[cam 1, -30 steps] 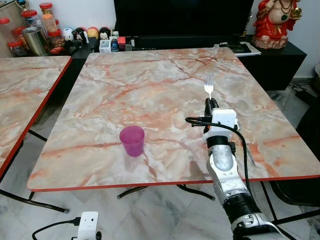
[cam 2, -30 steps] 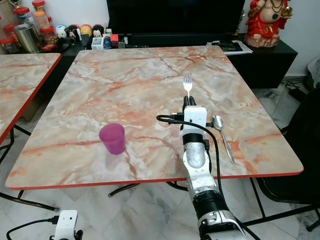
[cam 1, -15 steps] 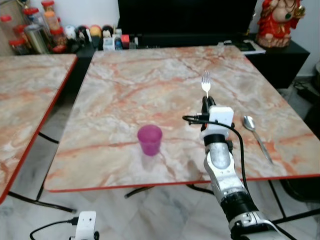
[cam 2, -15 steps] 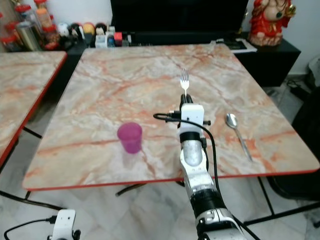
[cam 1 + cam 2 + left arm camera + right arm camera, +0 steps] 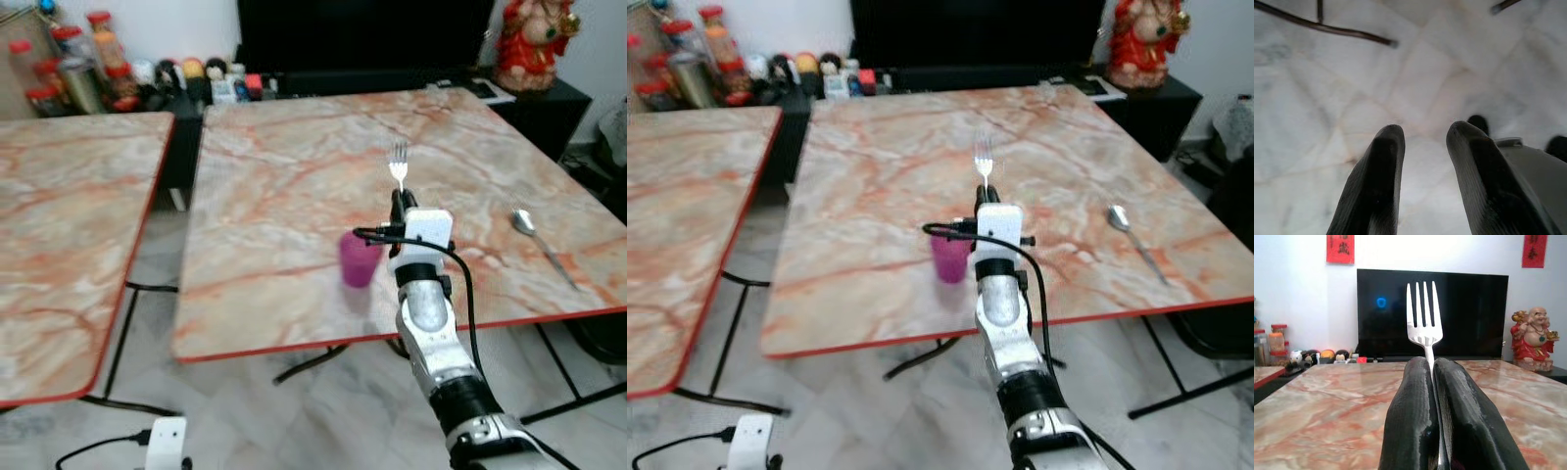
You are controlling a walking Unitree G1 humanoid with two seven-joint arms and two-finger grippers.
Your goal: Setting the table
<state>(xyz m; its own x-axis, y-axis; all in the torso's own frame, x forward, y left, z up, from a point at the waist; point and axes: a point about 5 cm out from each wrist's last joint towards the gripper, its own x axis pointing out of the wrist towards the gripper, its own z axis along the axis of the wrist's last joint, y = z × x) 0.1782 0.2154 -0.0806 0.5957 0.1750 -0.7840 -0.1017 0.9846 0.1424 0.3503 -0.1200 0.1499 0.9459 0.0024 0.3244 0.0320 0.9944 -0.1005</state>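
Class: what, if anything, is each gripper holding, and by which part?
The right gripper pinches a fork by its handle, tines up. The left gripper holds nothing.

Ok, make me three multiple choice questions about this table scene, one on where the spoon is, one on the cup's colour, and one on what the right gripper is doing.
1. Where does the spoon lie?
A. on the table, to the right of the cup
B. inside the cup
C. on the floor

2. What colour is the cup?
A. green
B. purple-pink
C. white

3. What state is the right gripper in?
A. open and empty
B. shut on the spoon
C. shut on the fork

Answers:
1. A, the spoon rests on the marble top near the table's right edge.
2. B, the cup shows purple-pink in both eye views.
3. C, the right wrist view shows both fingers pinching the fork's handle, tines up.
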